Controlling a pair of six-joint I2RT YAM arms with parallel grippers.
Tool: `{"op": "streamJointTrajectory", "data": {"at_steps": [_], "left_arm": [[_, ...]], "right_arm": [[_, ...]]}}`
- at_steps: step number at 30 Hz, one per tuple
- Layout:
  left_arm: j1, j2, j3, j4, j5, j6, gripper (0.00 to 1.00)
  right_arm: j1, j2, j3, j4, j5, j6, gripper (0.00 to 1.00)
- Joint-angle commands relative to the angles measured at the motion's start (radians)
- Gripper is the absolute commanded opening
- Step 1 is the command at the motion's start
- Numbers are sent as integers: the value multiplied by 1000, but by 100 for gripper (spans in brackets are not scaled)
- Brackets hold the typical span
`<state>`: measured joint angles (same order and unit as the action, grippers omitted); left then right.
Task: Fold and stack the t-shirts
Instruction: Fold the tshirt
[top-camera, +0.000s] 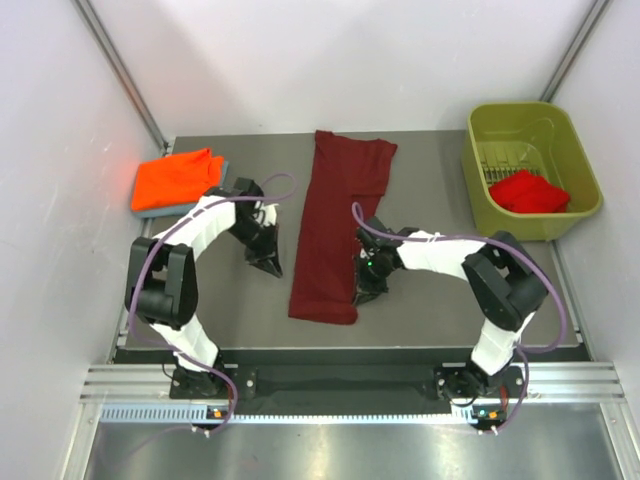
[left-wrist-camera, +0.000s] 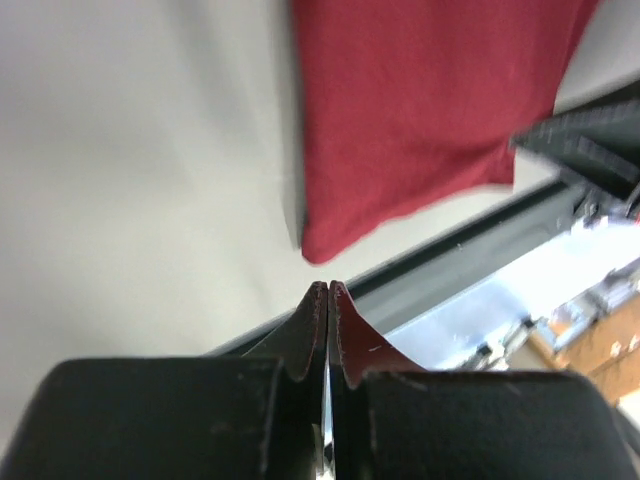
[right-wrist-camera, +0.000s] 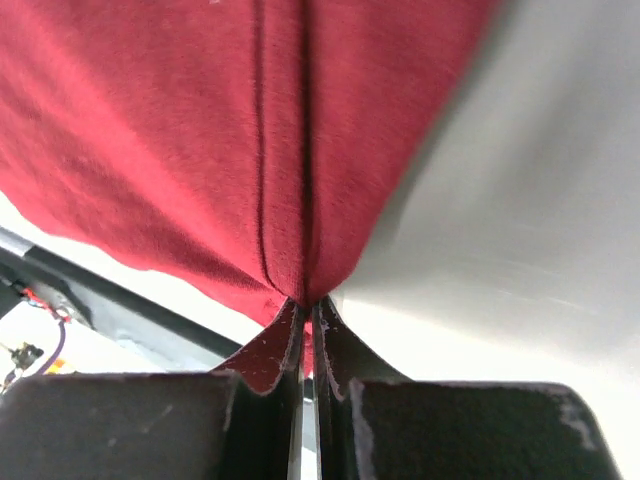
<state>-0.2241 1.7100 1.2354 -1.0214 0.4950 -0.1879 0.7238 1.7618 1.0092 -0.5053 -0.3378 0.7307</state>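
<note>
Nearest, your right gripper (right-wrist-camera: 308, 305) is clenched on the maroon t-shirt's (top-camera: 335, 220) near right edge. Your left gripper (top-camera: 272, 265) is pinched empty over open table (top-camera: 235, 305) just left of it. Farther: orange t-shirt (top-camera: 177, 178) far left, red t-shirt (top-camera: 528, 190) in the bin (top-camera: 520, 125).

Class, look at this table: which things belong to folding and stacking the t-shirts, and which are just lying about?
Belong to the job: maroon t-shirt, mid-table; orange t-shirt, folded; grey-blue t-shirt under it; red t-shirt, inside the olive-green bin.
Lying about: the olive-green bin itself.
</note>
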Motion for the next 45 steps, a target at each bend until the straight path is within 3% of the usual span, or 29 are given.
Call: {"op": "streamJointTrajectory", "data": {"at_steps": [1, 6, 8, 9, 13, 15, 24, 32, 36, 40, 45], "left_arm": [[-67, -7, -14, 21, 77, -27, 0], [-115, -13, -63, 49, 88, -41, 34], [-116, -15, -124, 121, 118, -117, 40], [-116, -10, -140, 147, 157, -139, 49], [-118, 0, -168, 257, 154, -235, 50], [-121, 22, -157, 285, 155, -275, 50], [-161, 122, -105, 342, 162, -334, 50], [-195, 135, -162, 339, 168, -354, 45], [-196, 132, -182, 343, 171, -360, 41], [-198, 135, -192, 348, 181, -363, 29], [-208, 131, -217, 372, 195, -372, 28]], "right_arm": [[-75, -77, -32, -42, 60, -80, 0], [-150, -133, -67, -64, 85, -142, 0], [-164, -153, -86, -65, 86, -148, 13], [-165, -179, -92, -65, 80, -154, 19], [-169, -245, -142, -52, 45, -123, 47], [-172, -268, -176, -38, 36, -110, 49], [-185, -207, -202, 24, -32, -71, 48], [-185, -150, -175, 73, -67, -43, 45], [-185, -147, -181, 86, -70, -33, 45], [-178, -136, -184, 97, -72, -31, 41], [-156, -111, -172, 123, -84, -24, 33]]}}
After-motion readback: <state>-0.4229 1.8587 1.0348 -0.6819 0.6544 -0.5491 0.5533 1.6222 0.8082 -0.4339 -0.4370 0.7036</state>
